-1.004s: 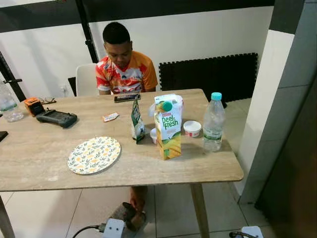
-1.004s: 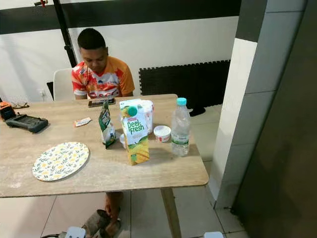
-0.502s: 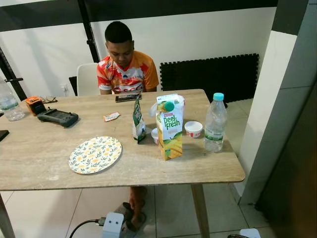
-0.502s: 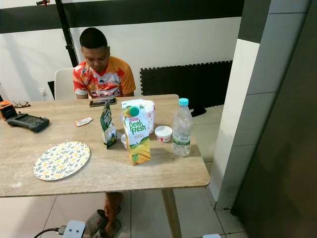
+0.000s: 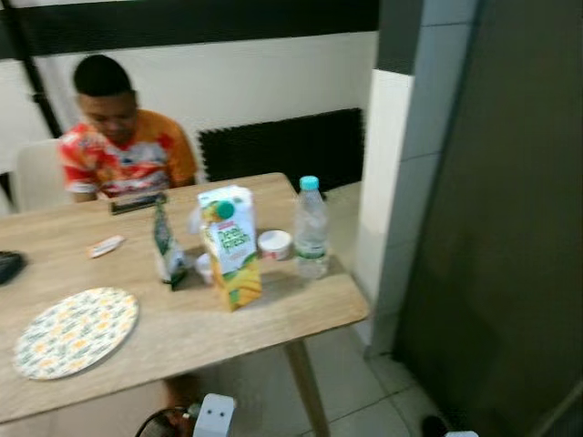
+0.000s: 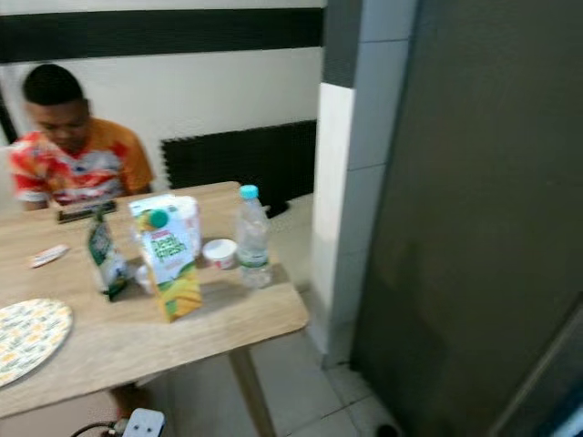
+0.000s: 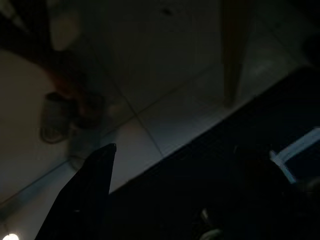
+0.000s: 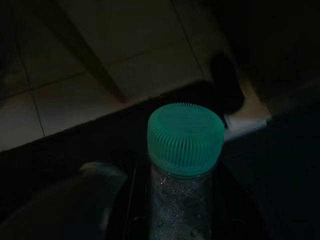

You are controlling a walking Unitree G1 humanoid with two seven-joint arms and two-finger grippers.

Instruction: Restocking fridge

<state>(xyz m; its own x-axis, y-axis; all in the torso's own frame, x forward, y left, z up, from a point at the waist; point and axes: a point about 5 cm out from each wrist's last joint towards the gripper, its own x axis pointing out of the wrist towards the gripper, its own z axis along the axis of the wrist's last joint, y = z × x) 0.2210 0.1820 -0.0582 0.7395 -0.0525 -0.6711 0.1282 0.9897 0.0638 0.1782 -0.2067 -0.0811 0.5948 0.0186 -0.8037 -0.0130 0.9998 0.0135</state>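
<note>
The right gripper [image 8: 165, 220] grasps a bottle [image 8: 185, 165] by its body, green cap up, low over the floor; clear, stiff plastic, likely heavy with water and slippery, so hold mid-body. I cannot tell the left gripper's [image 7: 95, 200] state

We read one marking only — "Peel Fresh", blurred, on the front of the juice carton [image 5: 229, 247]. Print on the water bottle label [image 5: 311, 252] and the green pouch [image 5: 166, 246] stays illegible.
</note>
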